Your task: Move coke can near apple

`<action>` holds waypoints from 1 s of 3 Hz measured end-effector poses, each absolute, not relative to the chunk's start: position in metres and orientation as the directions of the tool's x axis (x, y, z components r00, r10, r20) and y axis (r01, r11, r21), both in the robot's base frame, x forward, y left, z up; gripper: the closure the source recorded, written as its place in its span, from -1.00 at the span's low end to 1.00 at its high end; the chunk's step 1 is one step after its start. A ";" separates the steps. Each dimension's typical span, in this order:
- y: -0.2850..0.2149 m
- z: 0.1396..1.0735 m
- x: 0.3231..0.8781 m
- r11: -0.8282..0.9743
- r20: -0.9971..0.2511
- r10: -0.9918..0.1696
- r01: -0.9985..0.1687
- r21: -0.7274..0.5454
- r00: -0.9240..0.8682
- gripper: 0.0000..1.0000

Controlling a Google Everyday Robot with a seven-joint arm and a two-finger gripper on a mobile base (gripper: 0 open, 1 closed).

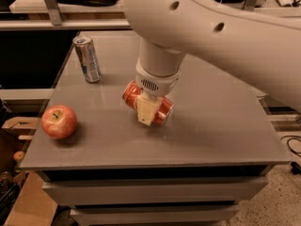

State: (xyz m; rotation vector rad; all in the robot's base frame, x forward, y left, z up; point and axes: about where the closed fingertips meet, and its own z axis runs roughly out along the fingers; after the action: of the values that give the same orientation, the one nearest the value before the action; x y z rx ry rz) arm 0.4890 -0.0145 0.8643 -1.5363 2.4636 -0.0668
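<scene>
The red coke can (160,111) lies on its side in my gripper (147,111), held just above the middle of the grey table (207,131). The gripper is shut on the can, with one cream finger (146,113) across its front. The white arm comes down from the upper right and hides the can's top. The red apple (59,121) with yellowish patches and a short stem sits near the table's front left corner, well to the left of the can.
A slim silver-and-blue can (88,59) stands upright at the back left of the table. Dark shelving runs behind the table. Cardboard and clutter sit on the floor at the lower left, past the table's left edge.
</scene>
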 end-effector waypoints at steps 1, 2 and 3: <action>-0.013 0.860 0.484 0.412 -0.160 -0.908 -0.896 -0.166 -0.387 1.00; -0.013 0.861 0.485 0.416 -0.162 -0.906 -0.894 -0.166 -0.391 1.00; 0.003 0.868 0.478 0.313 -0.128 -0.948 -0.925 -0.216 -0.291 1.00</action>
State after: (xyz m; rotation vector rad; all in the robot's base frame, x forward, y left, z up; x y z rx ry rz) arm 0.4785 0.0033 0.8680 -1.7099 2.3477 -0.1463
